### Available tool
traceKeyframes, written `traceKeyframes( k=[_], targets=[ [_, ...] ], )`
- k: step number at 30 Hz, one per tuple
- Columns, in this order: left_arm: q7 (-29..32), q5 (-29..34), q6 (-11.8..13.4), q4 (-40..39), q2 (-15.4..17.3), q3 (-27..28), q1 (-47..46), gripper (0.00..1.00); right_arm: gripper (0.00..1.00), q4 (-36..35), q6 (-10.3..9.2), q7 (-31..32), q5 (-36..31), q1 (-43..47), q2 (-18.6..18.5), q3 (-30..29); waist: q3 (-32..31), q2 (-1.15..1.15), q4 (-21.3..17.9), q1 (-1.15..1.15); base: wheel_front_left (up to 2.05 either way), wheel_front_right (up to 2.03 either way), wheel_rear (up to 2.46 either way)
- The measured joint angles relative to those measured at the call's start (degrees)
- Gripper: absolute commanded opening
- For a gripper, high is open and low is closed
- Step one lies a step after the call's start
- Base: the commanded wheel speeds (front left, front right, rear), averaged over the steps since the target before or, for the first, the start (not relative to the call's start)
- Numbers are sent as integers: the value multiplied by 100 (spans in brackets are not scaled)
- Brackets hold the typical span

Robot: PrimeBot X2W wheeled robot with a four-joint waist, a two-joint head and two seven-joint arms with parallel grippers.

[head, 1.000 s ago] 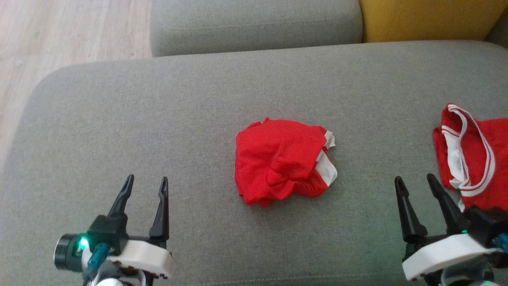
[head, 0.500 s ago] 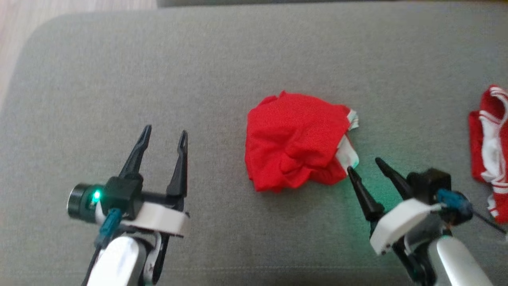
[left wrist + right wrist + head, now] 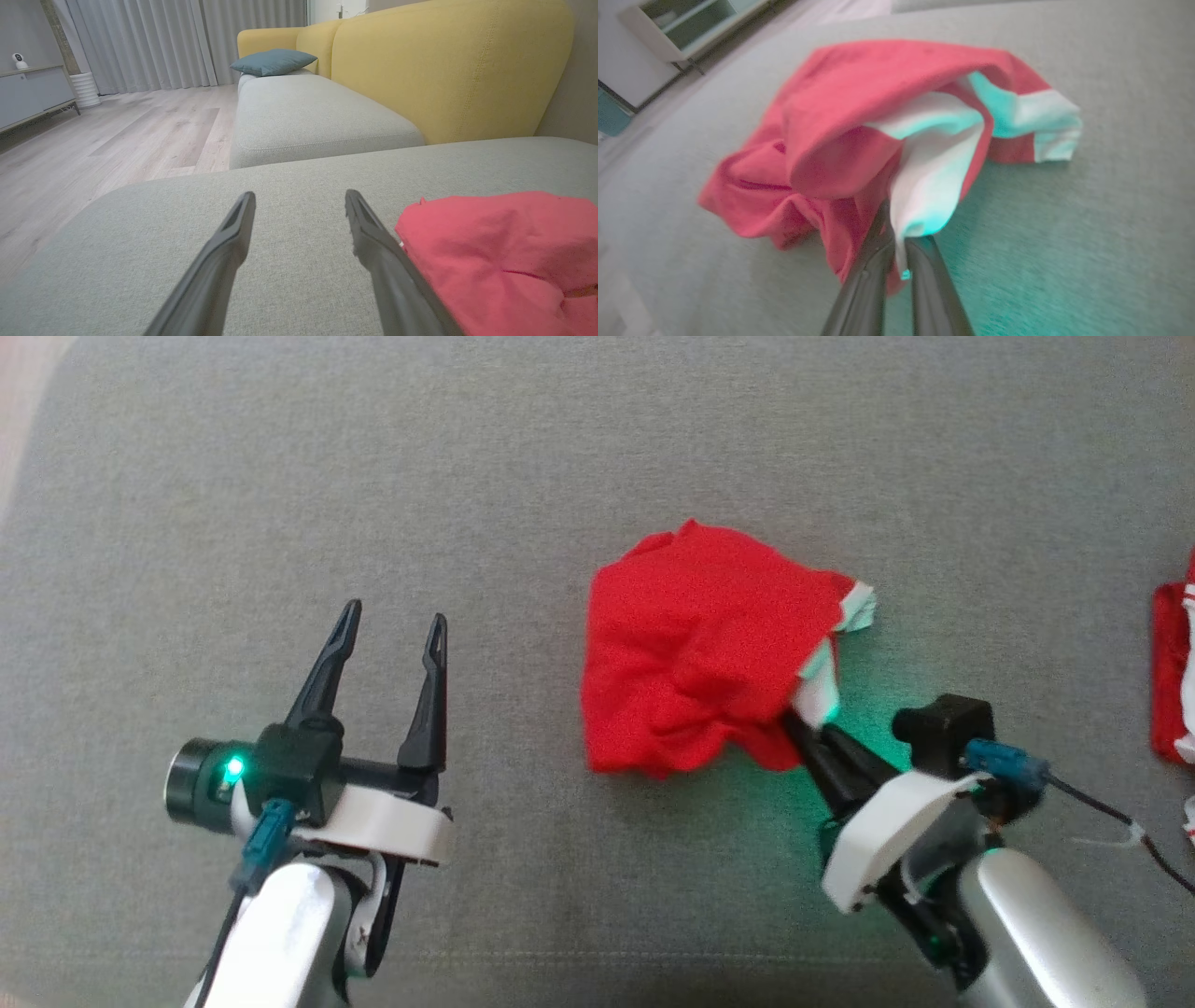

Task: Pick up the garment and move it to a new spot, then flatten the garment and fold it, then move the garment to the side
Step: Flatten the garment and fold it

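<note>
The garment [image 3: 700,653] is a crumpled red heap with white panels, bunched and creased and nowhere flat. It lies on the grey sofa seat [image 3: 467,476], a little right of the middle in the head view. Red cloth humps over the top, a white strip [image 3: 857,607] pokes out at the far right edge, and another white fold hangs down the near right side. The right pincer [image 3: 803,733] has its two dark fingers pressed together on that near right edge. The right wrist view shows the white fold and some red cloth pinched between them, and green light tints the cloth and seat there. The left pincer [image 3: 396,612] stands over the seat well left of the heap, fingers spread wide, holding nothing. A second red-and-white piece [image 3: 1172,681] lies at the far right of the seat — well apart.
</note>
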Motion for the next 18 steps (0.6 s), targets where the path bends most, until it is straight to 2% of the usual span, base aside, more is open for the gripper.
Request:
traceKeyframes(
  k=[5,12,14,18],
  targets=[
    [-44,1,0,70,-1,1,1,100,0,-935,1,-43,299,1,8,450,-61,0,-147,0,0,0,0],
    [-48,1,-2,87,-1,-8,1,100,0,-2202,0,-178,397,-52,-11,661,-153,0,-321,0,0,0,0],
    [-48,0,-1,87,-1,-8,1,100,0,-2401,0,-130,398,-108,-56,661,-157,0,-353,0,0,0,0],
    [-48,-1,0,86,2,-8,3,100,0,-2469,0,381,460,19,-316,571,-128,0,-410,0,0,0,0]
  ],
)
